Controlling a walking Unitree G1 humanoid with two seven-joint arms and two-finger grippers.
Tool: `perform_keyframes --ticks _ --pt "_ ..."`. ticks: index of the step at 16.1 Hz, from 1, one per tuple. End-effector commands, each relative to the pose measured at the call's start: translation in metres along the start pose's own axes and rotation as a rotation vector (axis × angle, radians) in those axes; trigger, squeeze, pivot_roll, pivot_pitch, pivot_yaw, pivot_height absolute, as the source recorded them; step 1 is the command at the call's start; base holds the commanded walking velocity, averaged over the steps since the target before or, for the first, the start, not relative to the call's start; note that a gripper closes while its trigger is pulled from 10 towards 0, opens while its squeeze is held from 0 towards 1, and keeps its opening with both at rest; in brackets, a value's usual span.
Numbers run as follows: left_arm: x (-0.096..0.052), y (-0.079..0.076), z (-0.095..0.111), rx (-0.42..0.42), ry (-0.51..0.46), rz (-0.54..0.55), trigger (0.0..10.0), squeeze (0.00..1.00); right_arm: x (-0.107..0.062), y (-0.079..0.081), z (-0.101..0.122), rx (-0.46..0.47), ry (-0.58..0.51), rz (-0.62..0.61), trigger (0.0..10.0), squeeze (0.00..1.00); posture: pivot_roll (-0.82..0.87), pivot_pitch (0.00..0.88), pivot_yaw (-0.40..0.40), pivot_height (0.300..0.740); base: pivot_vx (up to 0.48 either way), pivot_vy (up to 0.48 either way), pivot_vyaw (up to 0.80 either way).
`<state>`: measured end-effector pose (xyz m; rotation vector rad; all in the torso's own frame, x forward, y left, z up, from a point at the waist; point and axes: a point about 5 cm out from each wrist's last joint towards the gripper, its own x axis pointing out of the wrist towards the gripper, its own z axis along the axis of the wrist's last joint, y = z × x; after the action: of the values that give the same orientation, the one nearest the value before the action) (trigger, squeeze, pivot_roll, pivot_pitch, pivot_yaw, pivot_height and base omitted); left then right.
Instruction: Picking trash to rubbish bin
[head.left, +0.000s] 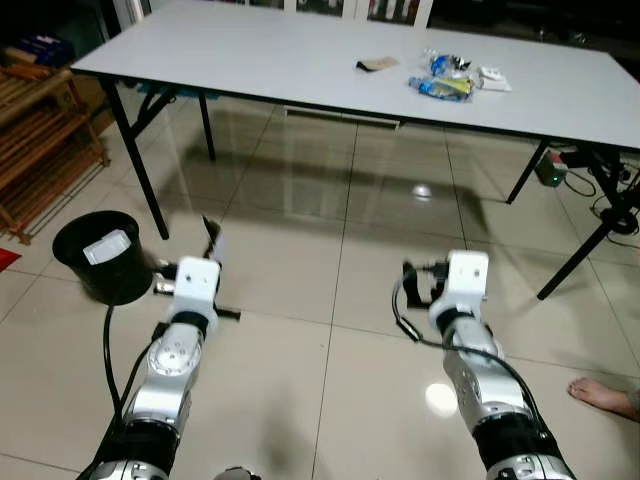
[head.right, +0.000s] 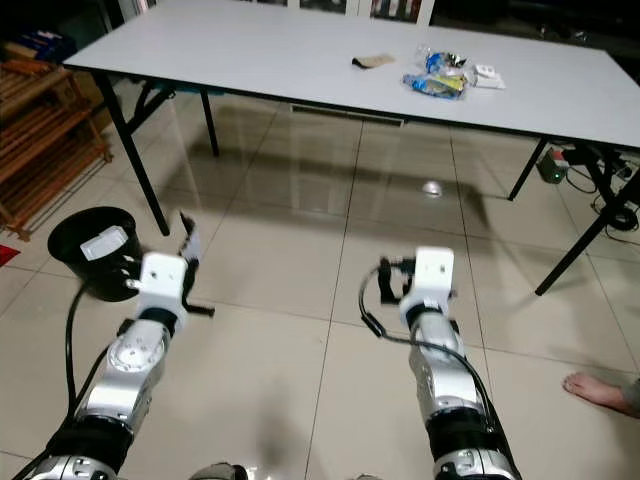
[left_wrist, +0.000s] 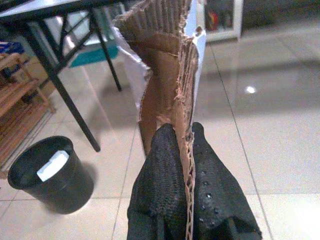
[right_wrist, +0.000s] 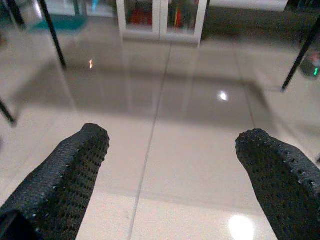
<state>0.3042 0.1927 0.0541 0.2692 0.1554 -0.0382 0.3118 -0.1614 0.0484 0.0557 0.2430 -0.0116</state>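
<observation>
My left gripper (left_wrist: 189, 145) is shut on a torn piece of brown cardboard (left_wrist: 167, 65), held upright above the floor. In the left eye view the cardboard (head.left: 213, 240) sticks up just right of the black rubbish bin (head.left: 100, 255), which stands on the tiles with a white scrap inside. The same bin (left_wrist: 50, 172) is in the left wrist view. My right gripper (right_wrist: 172, 150) is open over bare tiles, nothing between its fingers (right_wrist: 75, 165). More trash lies on the white table (head.left: 300, 60): a brown scrap (head.left: 377, 64) and a heap of wrappers (head.left: 455, 76).
Black table legs (head.left: 140, 170) stand just behind the bin. A wooden rack (head.left: 40, 140) is at the far left. Cables and a power strip (head.left: 590, 180) lie at the right. A person's bare foot (head.left: 603, 394) rests on the floor at the lower right.
</observation>
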Motion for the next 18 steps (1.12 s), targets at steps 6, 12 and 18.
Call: perform_keyframes --ticks 6,12,18 --pt "-0.029 -0.021 -0.075 -0.003 0.342 -0.098 10.0 0.0 -0.041 -0.006 -0.104 -0.073 0.439 0.06 10.0 0.0 0.01 0.0 -0.067 0.74 0.0 0.0 0.0" --pt "-0.068 -0.033 -0.122 0.019 0.586 -0.15 10.0 0.0 -0.075 -0.012 -0.144 -0.074 0.614 0.025 10.0 0.0 0.02 0.0 -0.064 0.74 0.0 0.0 0.0" --pt "-0.081 -0.03 -0.135 0.044 0.676 -0.175 10.0 0.0 -0.081 -0.015 -0.149 -0.036 0.636 -0.002 10.0 0.0 0.0 0.0 -0.06 0.74 0.0 0.0 0.0"
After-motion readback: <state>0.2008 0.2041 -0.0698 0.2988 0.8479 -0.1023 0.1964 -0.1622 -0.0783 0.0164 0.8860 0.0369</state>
